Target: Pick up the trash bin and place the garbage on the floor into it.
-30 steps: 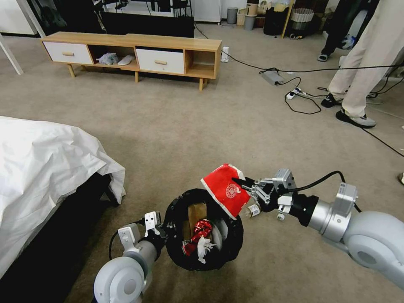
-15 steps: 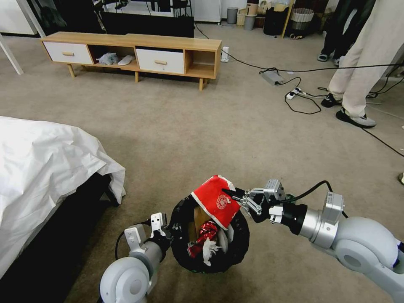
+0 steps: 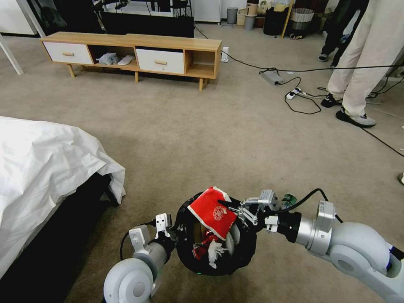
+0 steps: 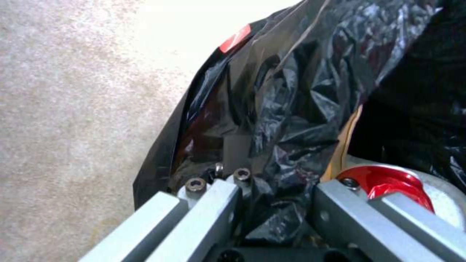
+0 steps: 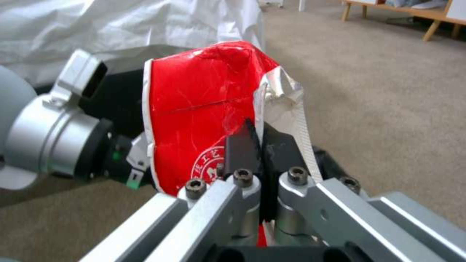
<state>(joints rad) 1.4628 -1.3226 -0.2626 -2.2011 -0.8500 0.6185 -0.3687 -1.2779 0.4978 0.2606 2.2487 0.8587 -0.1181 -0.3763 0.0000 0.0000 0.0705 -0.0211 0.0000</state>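
Trash bin, lined with a crinkled black bag, is held above the carpeted floor at the bottom middle of the head view, between the two arms. The left gripper has its jaws clamped on the bin's near-left rim, one finger outside the bag and one inside, as the left wrist view shows with black plastic bunched between them. Inside the bin lie a brown paper bag, a crushed red can and white tissue.

The right gripper reaches in from the right, its jaws closed on the edge of a red wrapper with a white seal printed on it. That wrapper hangs over the bin's far rim, mostly above the opening. In the right wrist view the wrapper stands up from the pinched fingertips, its silver torn lip beside them. A green-capped bottle lies on the floor just behind the right wrist. A bed with a white sheet sits to the left.
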